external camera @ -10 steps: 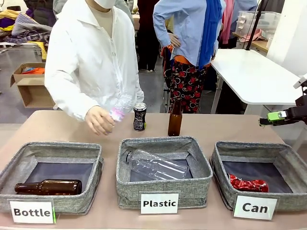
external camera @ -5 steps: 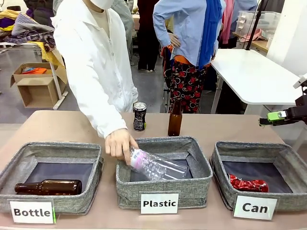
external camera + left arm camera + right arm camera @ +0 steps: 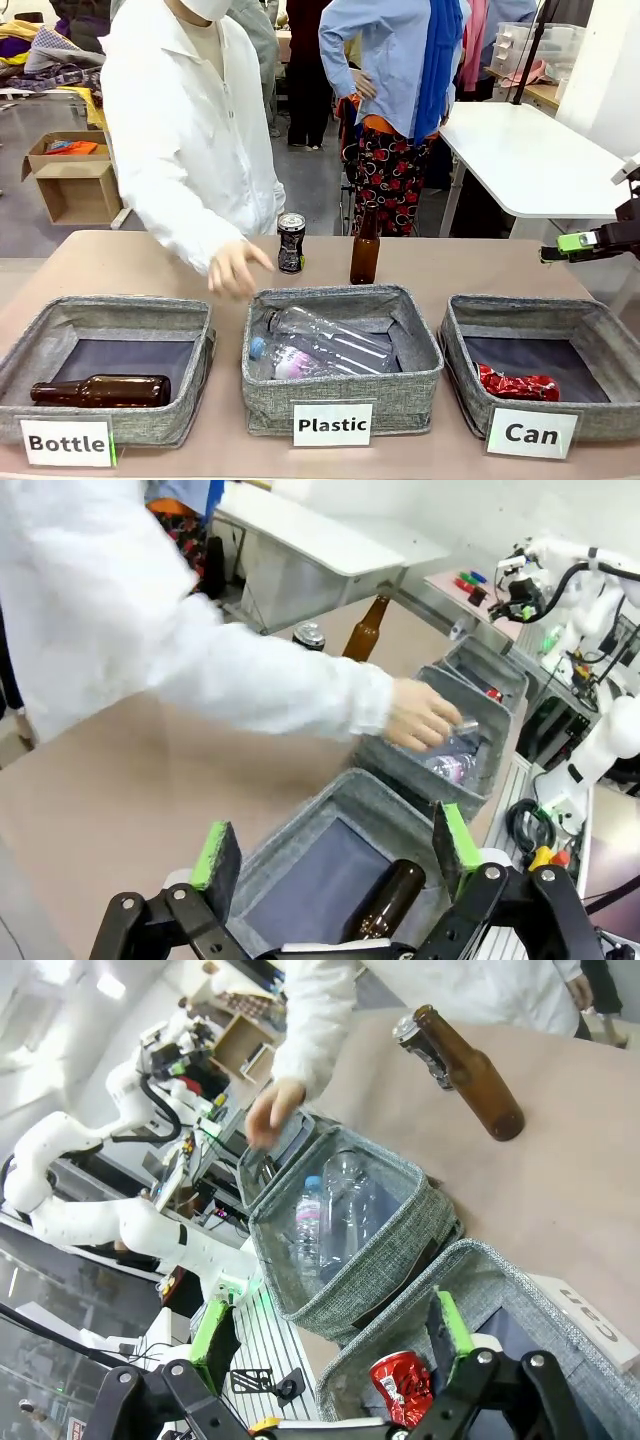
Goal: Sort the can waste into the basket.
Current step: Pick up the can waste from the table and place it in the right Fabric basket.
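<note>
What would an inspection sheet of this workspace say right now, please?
Surface: brown table with three grey baskets in a row.
Job's things: red can lies in the Can basket; black can stands at the far side, outside it.
Clutter: two clear bottles in the Plastic basket; brown bottle lying in the Bottle basket; upright bottle beside the black can; a person's hand near the Plastic basket.
Grippers: left gripper open above the Bottle basket; right gripper open above the Can basket.
Cables: nothing seen on the table.
Surroundings: white table, cardboard box, people standing behind.
</note>
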